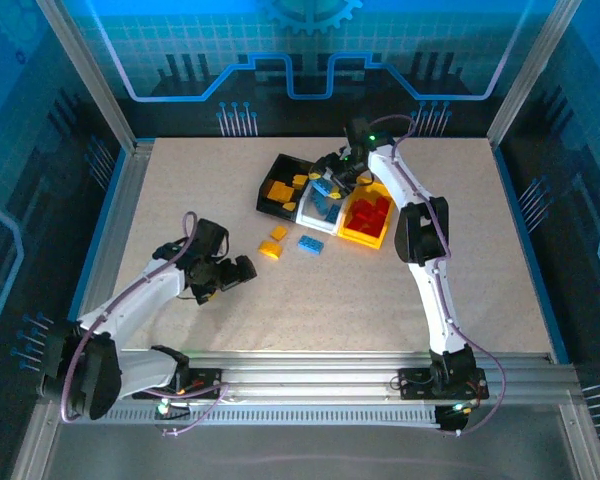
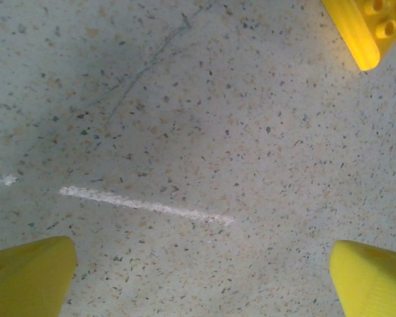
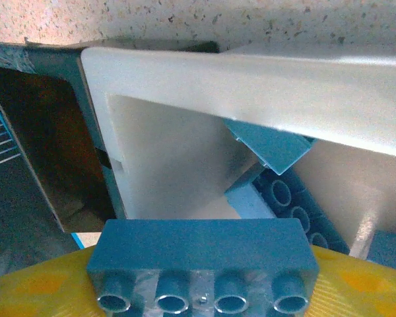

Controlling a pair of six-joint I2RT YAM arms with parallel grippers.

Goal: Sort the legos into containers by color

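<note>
You're most of the way through, by my reading. Your right gripper point(image 1: 333, 184) is pinching a blue brick point(image 3: 204, 247) between its yellow pads and holds it over the white bin point(image 3: 264, 72), so the release is the only part of this step left. Past the fingertips, the bin floor already carries other blue bricks point(image 3: 287, 198). In the wrist view the black bin point(image 1: 266, 192) sits just left of those fingers; from above it holds several yellow-orange bricks point(image 1: 279, 190). The yellow-orange bin point(image 1: 364, 240), touching the white one on the gripper's other side, is packed with red bricks point(image 1: 370, 212). I see no red pieces loose on the table point(image 1: 460, 290). What remains is small: three pieces lie on the table near the bins, well short of the right gripper and closer to the other arm. Your left gripper point(image 1: 245, 272) hangs low over bare tabletop with its fingers point(image 2: 26, 277) spread wide and nothing between them. Just ahead of it and a little to its right lies a yellow brick point(image 2: 366, 30), with a second yellow piece point(image 1: 278, 233) just beyond and a loose blue brick point(image 1: 310, 244) farther to the right. Those two yellows belong in the black bin, the blue in the white.
</note>
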